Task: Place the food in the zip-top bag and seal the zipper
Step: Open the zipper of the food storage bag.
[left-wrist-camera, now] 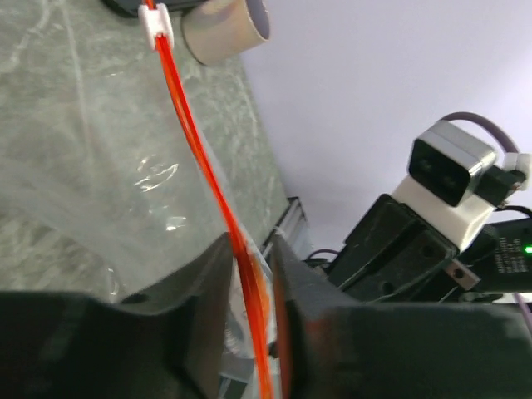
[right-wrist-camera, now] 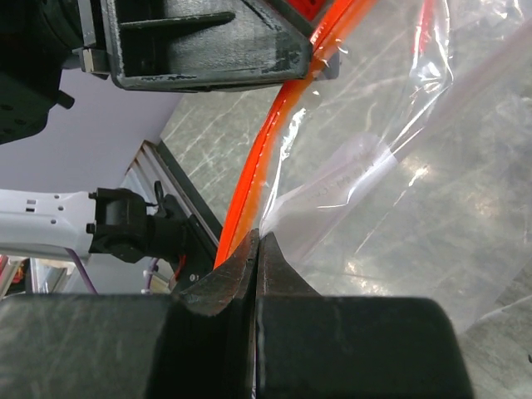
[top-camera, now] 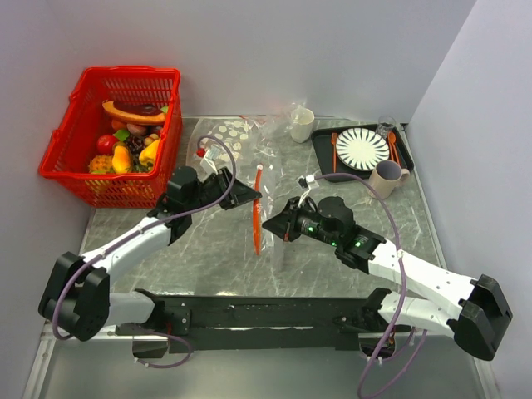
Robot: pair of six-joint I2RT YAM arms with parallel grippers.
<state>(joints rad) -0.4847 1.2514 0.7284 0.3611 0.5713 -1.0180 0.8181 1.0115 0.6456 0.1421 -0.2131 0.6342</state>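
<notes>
Zip-top bag [right-wrist-camera: 399,191] sits mid-table between the two arms, with the zipper [top-camera: 257,218] running near to far. Left gripper [left-wrist-camera: 249,258] has its jaws narrow, closing on the zipper, and the strip passes through the gap. Right gripper [right-wrist-camera: 256,243] has its jaws pressed together, pinching bag film just beside the zipper at its near end. Food [top-camera: 122,158] is in the red basket [top-camera: 83,158], far left.
</notes>
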